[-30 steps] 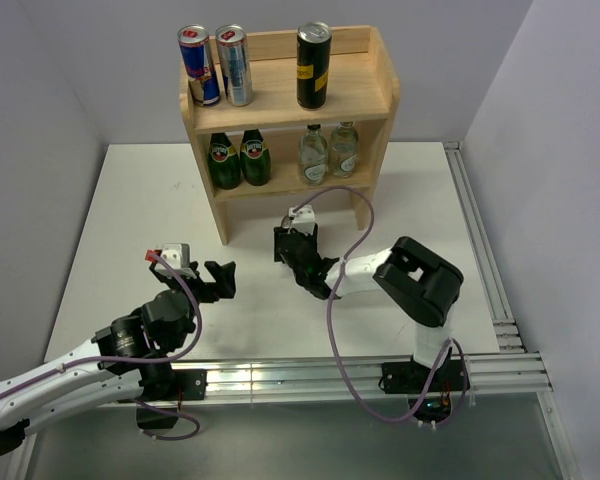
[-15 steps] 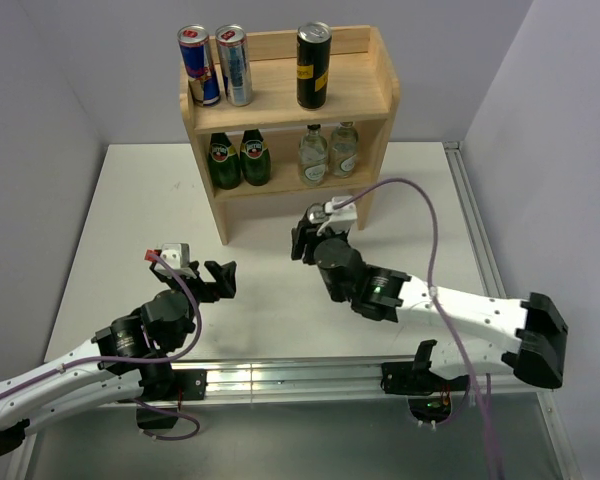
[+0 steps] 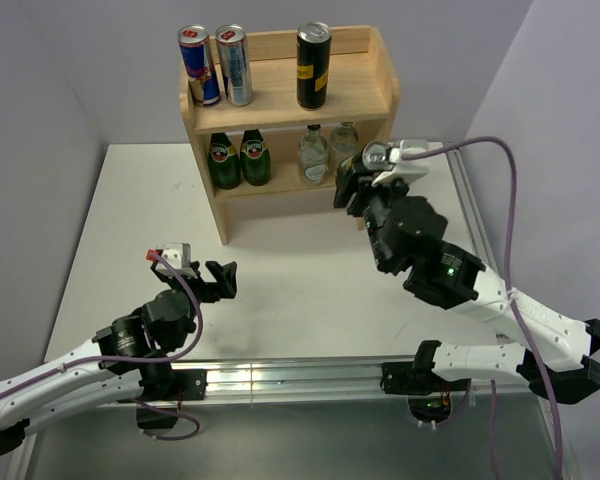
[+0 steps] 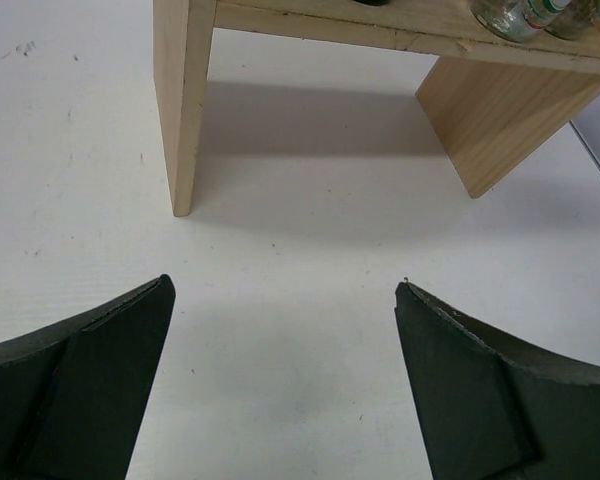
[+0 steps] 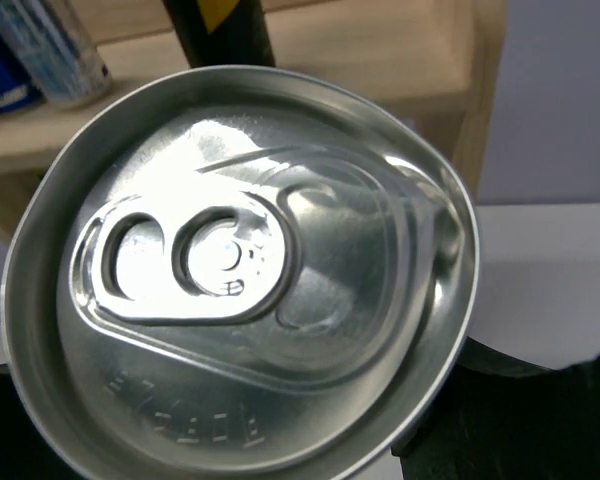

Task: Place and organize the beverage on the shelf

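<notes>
The wooden shelf (image 3: pixel 365 100) stands at the back of the table. Two blue-and-silver cans (image 3: pixel 216 64) and one black-and-gold can (image 3: pixel 313 65) stand on its top board. Two green bottles (image 3: pixel 238 158) and two clear glass bottles (image 3: pixel 326 152) are on the lower tier. My right gripper (image 3: pixel 360 185) is shut on a slim can (image 3: pixel 376 153), held up by the shelf's right side. Its silver lid (image 5: pixel 242 270) fills the right wrist view, with the shelf top (image 5: pixel 380 45) behind. My left gripper (image 3: pixel 220 280) stands open and holds nothing, well above the table (image 4: pixel 300 250).
A metal rail (image 3: pixel 475 225) runs along the table's right edge and another (image 3: pixel 280 378) along the near edge. Grey walls close in the left, back and right. The shelf's legs (image 4: pixel 185 110) stand ahead of the left gripper.
My right arm has lifted the can from low in front of the shelf up and to the right, beside the shelf's right panel. The left arm has not moved.
</notes>
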Controlling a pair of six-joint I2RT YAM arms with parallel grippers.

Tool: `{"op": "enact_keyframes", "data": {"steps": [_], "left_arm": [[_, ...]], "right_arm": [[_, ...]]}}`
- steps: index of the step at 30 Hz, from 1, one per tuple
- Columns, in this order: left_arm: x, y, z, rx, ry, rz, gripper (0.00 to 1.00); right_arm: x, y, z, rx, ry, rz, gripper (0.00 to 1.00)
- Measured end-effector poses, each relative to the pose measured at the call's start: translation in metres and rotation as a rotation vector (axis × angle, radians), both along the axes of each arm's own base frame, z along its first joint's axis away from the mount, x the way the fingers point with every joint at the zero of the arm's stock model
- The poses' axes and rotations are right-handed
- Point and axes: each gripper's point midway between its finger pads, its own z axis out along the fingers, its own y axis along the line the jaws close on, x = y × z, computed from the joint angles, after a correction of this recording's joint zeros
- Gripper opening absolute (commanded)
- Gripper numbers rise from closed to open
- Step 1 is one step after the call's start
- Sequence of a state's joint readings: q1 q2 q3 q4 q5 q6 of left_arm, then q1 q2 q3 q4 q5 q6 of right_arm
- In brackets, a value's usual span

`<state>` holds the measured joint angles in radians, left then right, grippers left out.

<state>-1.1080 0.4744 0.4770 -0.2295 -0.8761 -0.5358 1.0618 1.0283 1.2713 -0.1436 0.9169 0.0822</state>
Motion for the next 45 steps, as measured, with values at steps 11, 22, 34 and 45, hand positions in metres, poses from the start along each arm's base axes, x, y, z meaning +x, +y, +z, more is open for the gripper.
{"op": "enact_keyframes", "data": {"steps": [11, 22, 34, 45], "left_arm": [[-0.002, -0.002, 0.003, -0.016, -0.003, -0.019, 0.99], [-0.002, -0.003, 0.002, -0.016, -0.002, -0.026, 0.99], [-0.003, -0.004, 0.002, -0.017, 0.000, -0.032, 0.99], [-0.003, -0.004, 0.002, -0.015, 0.001, -0.033, 0.99]], "right_arm": [[0.028, -0.042, 0.086, -0.018, -0.068, -0.144, 0.00], [0.093, -0.032, 0.094, -0.091, -0.023, -0.189, 0.00], [0.146, -0.036, 0.077, -0.087, 0.039, -0.188, 0.00], [0.179, -0.022, 0.064, -0.053, 0.058, -0.151, 0.00]]}}
